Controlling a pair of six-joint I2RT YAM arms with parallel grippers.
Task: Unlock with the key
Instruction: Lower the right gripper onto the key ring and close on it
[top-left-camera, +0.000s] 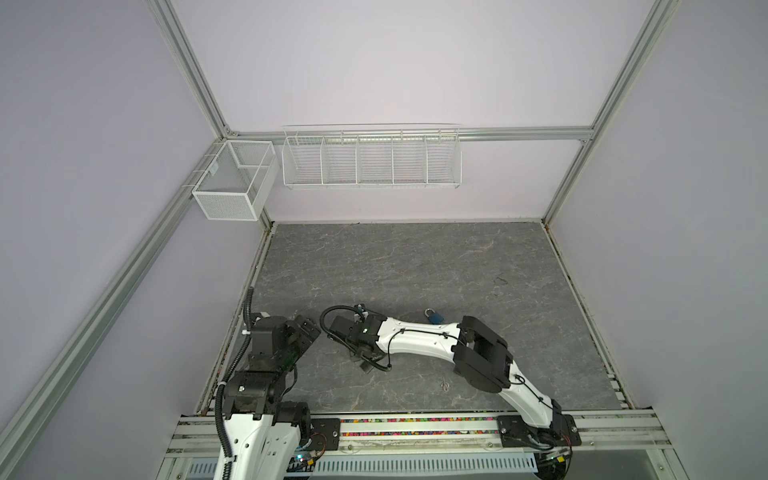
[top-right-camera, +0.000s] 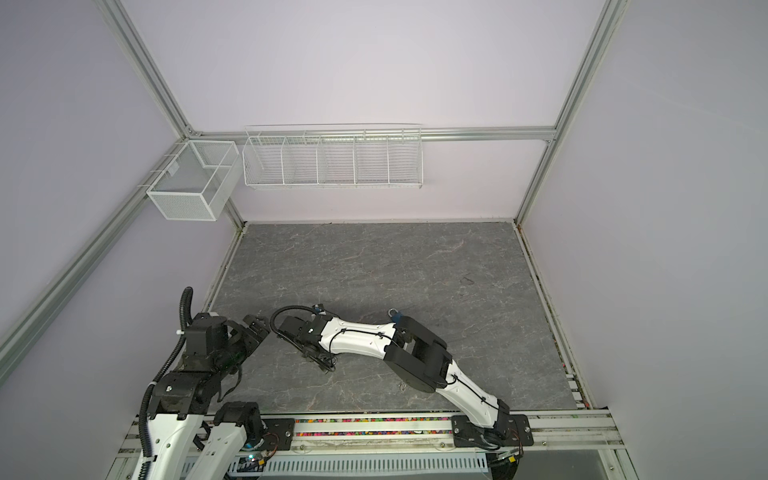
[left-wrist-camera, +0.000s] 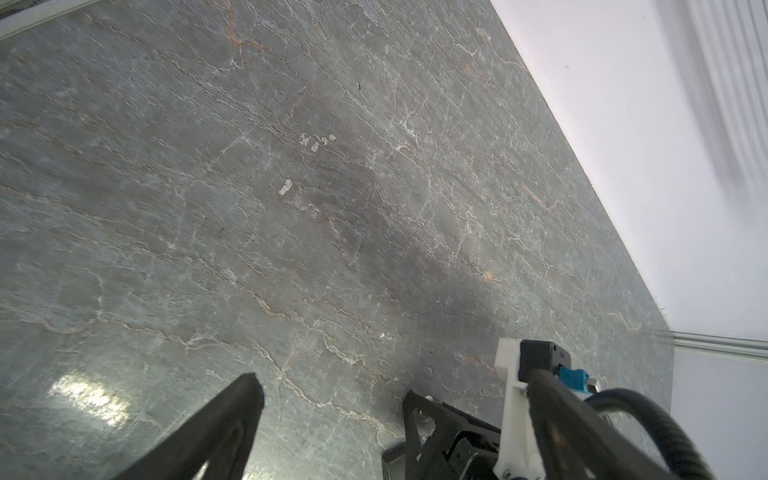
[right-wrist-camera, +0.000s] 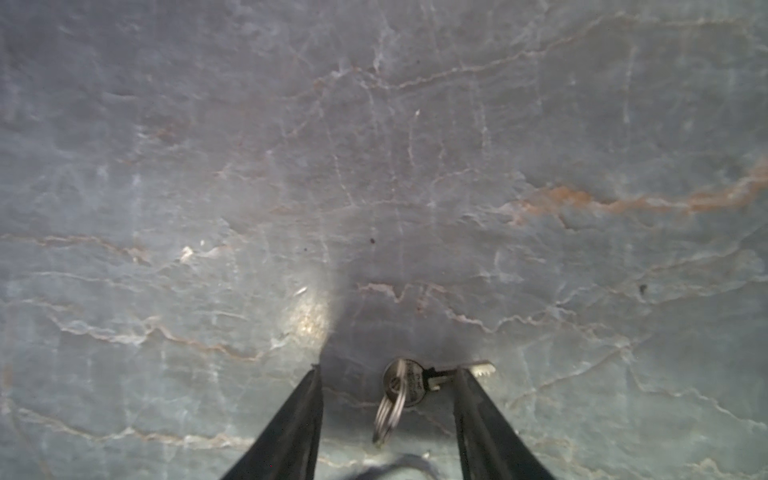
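Observation:
A small silver key (right-wrist-camera: 405, 384) on a split ring lies flat on the grey stone-pattern table (right-wrist-camera: 374, 166). My right gripper (right-wrist-camera: 388, 369) hangs low over it, open, one finger on each side; the key's blade runs behind one fingertip (right-wrist-camera: 463, 374) and its toothed end shows beyond. In both top views the right arm reaches across to the left, and its gripper (top-left-camera: 362, 363) (top-right-camera: 319, 360) hides the key. A blue padlock (top-left-camera: 435, 318) (top-right-camera: 397, 318) lies behind the right forearm. My left gripper (top-left-camera: 308, 329) (top-right-camera: 257, 324) (left-wrist-camera: 395, 384) is wide open and holds nothing.
Two white wire baskets (top-left-camera: 232, 183) (top-left-camera: 370, 160) hang, one on the back frame and one on the left side frame. A small metal bit (top-left-camera: 445, 384) lies on the table near the front. The right arm's wrist (left-wrist-camera: 511, 374) sits close beside the left gripper. Walls enclose the table on three sides.

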